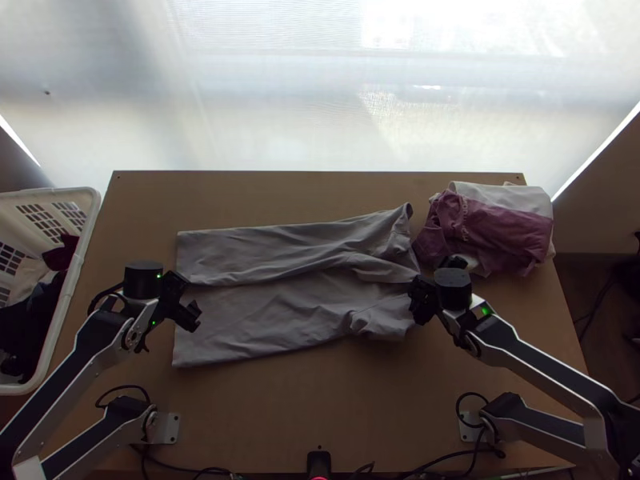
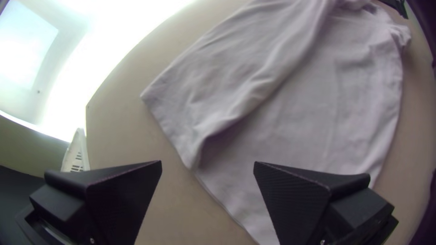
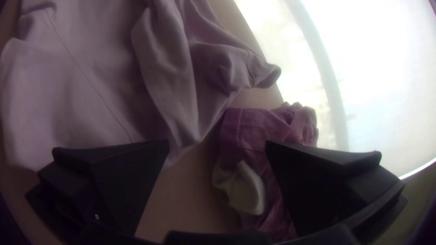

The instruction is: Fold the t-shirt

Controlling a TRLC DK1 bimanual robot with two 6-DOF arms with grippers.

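Across the middle of the table: grey t-shirt, one long side apparently folded over. Toward table's left, left gripper; toward its right, right gripper. Both open, empty, presumably placed for pinching opposite ends.

Glaring backlight, dim foreground, seemingly soft shadows.

2 arms on a table mark a robotics workspace.
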